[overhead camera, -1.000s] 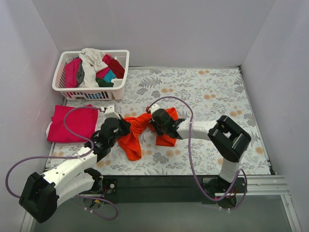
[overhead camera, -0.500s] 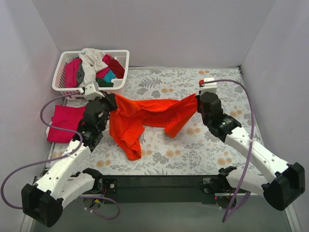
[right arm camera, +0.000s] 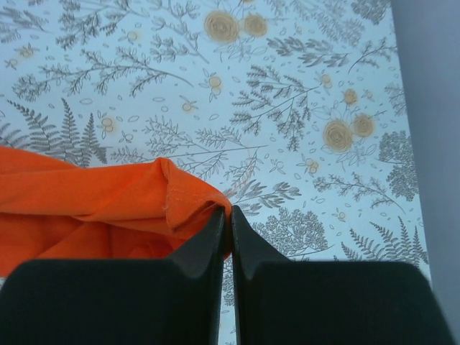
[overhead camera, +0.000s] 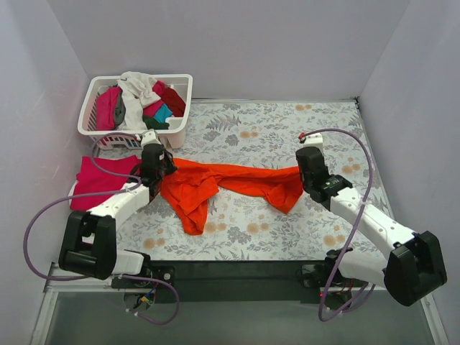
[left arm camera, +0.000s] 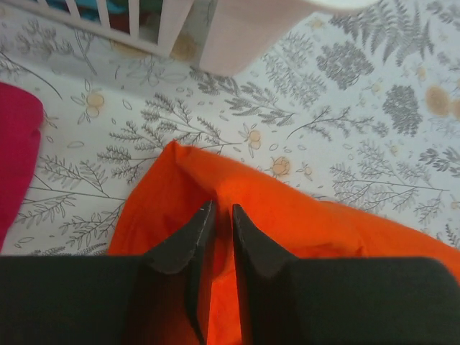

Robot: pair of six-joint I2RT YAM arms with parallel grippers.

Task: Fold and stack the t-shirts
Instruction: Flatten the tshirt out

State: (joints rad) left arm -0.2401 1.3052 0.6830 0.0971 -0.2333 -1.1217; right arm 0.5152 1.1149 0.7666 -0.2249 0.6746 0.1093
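From above, the orange t-shirt (overhead camera: 230,180) lies stretched sideways across the middle of the flowered desk (overhead camera: 323,136), bunched and partly twisted, with one lobe hanging toward the near edge on its left half. The left end effector (overhead camera: 159,169) sits at the shirt's left end and the right end effector (overhead camera: 305,172) at its right end. A magenta-pink t-shirt (overhead camera: 100,183) lies flat at the desk's left edge, just beside the left arm. Behind it, the white slatted basket (overhead camera: 180,83) holds crumpled clothes (overhead camera: 140,97) in white, dark red, teal and pink.

In the left wrist view, the left end effector (left arm camera: 221,208) has its fingers nearly together, pinching a raised ridge of orange cloth (left arm camera: 302,223) between them. The magenta-pink shirt (left arm camera: 14,158) shows at the left border and the basket's slats (left arm camera: 165,21) at the top.

In the right wrist view, the right end effector (right arm camera: 228,210) has its fingers pressed together on a hemmed fold of the orange shirt (right arm camera: 93,201), which spreads to the left over the desk (right arm camera: 287,108)
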